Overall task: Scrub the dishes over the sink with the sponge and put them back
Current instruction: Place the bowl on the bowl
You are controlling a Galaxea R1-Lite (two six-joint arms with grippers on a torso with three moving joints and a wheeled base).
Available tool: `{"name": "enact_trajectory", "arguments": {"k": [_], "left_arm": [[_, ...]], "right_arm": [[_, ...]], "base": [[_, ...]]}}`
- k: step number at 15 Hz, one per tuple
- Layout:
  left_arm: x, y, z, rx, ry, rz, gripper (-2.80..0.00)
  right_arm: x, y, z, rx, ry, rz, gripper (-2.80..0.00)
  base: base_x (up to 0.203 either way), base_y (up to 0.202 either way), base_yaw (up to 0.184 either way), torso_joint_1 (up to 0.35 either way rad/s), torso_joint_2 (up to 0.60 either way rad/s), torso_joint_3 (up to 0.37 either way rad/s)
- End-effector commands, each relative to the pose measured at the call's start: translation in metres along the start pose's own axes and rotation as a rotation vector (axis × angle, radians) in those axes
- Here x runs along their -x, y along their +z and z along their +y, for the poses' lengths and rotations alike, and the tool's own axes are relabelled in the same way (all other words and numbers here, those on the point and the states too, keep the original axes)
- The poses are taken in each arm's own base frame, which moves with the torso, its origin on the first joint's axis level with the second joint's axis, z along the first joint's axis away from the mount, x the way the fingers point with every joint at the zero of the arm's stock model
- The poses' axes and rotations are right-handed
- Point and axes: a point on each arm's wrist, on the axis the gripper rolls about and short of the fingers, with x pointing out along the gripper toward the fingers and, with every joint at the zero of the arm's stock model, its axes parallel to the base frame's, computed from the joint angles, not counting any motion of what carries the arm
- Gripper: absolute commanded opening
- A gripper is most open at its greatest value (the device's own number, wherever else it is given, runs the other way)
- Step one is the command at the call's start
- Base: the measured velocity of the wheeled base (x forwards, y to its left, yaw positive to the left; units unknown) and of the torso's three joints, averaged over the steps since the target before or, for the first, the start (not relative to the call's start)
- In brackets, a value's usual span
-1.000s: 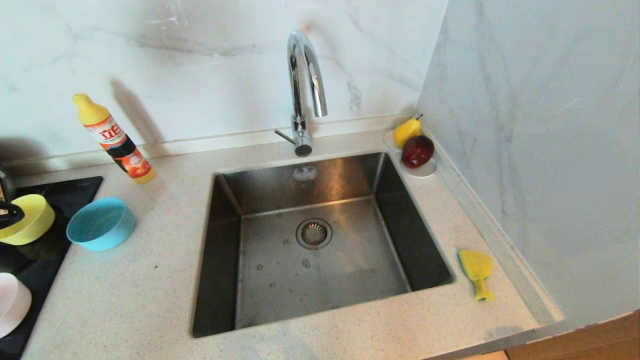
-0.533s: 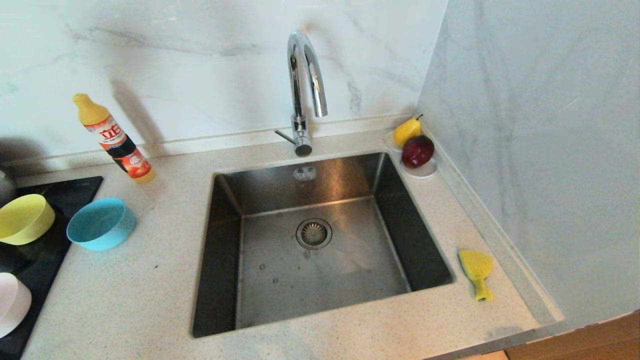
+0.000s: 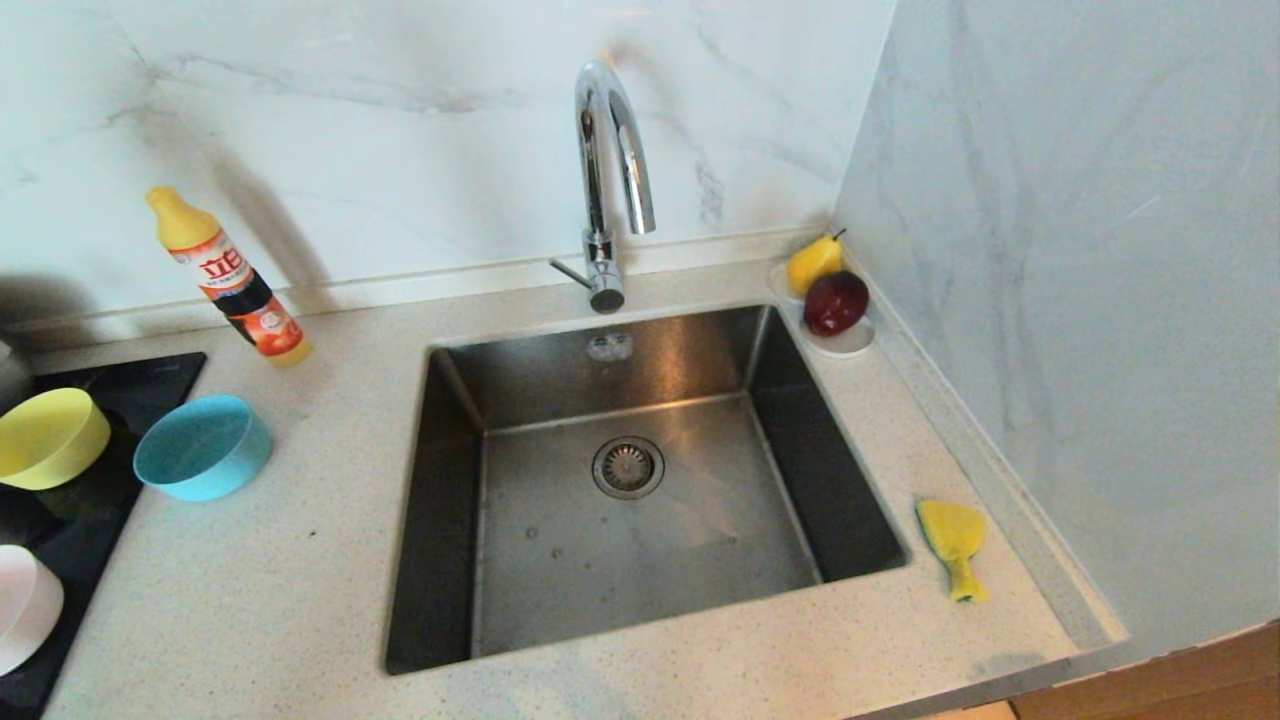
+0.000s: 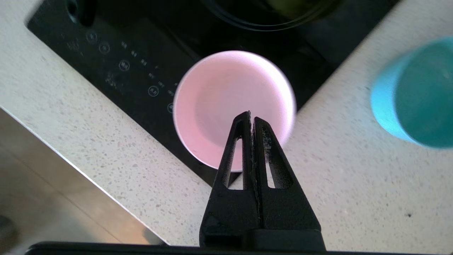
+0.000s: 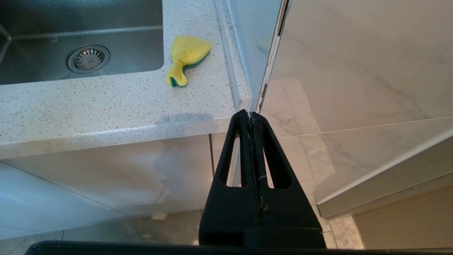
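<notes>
Sponge (image 3: 951, 544) and bowls sit at opposite ends of the counter (image 3: 250, 590), and that split decides which arm serves which. The sponge lies on the right strip of counter, just beside the sink (image 3: 460, 520) rim and near the side wall, with its fan end toward the far side and its narrow tail toward the near edge, so its long axis runs near-to-far. The right gripper (image 5: 251, 115) hangs off the near edge of the counter, higher than and to the near side of the sponge, its fingers pressed together on nothing; it looks parked, yet it is clearly the nearer tool for the sponge.

The three dishes cluster at the far left: the yellow bowl (image 3: 50, 437) and the pink bowl (image 3: 25, 605) on the black cooktop (image 3: 150, 385), the blue bowl (image 3: 203, 446) on the counter just beside the cooktop's edge. The left gripper (image 4: 252, 116) hovers above the pink bowl, tips over the bowl's near inner side, its fingers together and empty. My reading is that the pink bowl is the first pick, and the jaws would have to part and straddle the rim before any lift.

The head view shows the whole layout, including the tap (image 3: 610, 180), the detergent bottle (image 3: 230, 280) and the saucer of fruit (image 3: 830, 300), but neither gripper. Only the left wrist view shows the gripper standing over the pink bowl (image 4: 233, 106), with the blue bowl (image 4: 417, 92) off to one side; only the right wrist view shows the sponge's (image 5: 185, 58) green underside.
</notes>
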Motion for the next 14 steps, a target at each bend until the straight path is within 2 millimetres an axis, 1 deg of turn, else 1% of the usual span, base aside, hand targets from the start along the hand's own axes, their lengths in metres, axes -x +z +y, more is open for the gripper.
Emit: {"name": "enact_trajectory", "arguments": {"k": [1, 3, 4, 8, 10, 11, 14], "left_arm": [[-0.019, 0.002, 0.020, 0.064, 0.014, 0.033, -2.80], [-0.023, 0.005, 0.021, 0.085, -0.024, 0.027, -2.80], [-0.029, 0.008, 0.022, 0.088, -0.030, 0.027, -2.80], [-0.058, 0.035, 0.030, 0.110, -0.038, -0.003, -2.80], [-0.073, 0.045, 0.033, 0.137, -0.038, -0.007, -2.80], [-0.082, 0.047, 0.033, 0.159, -0.041, -0.001, -2.80], [-0.091, 0.044, 0.025, 0.202, -0.061, 0.024, -2.80]], "right_arm": [[0.000, 0.000, 0.000, 0.000, 0.001, -0.001, -2.80], [0.000, 0.000, 0.000, 0.000, 0.001, 0.000, -2.80], [0.000, 0.000, 0.000, 0.000, 0.001, 0.001, -2.80], [0.000, 0.000, 0.000, 0.000, 0.001, 0.001, -2.80], [0.000, 0.000, 0.000, 0.000, 0.001, -0.001, -2.80], [0.000, 0.000, 0.000, 0.000, 0.001, -0.001, -2.80], [0.000, 0.000, 0.000, 0.000, 0.001, -0.001, -2.80]], "base": [[0.000, 0.000, 0.000, 0.000, 0.00, 0.000], [0.000, 0.000, 0.000, 0.000, 0.00, 0.000], [0.000, 0.000, 0.000, 0.000, 0.00, 0.000], [0.000, 0.000, 0.000, 0.000, 0.00, 0.000], [0.000, 0.000, 0.000, 0.000, 0.00, 0.000], [0.000, 0.000, 0.000, 0.000, 0.00, 0.000], [0.000, 0.000, 0.000, 0.000, 0.00, 0.000]]}}
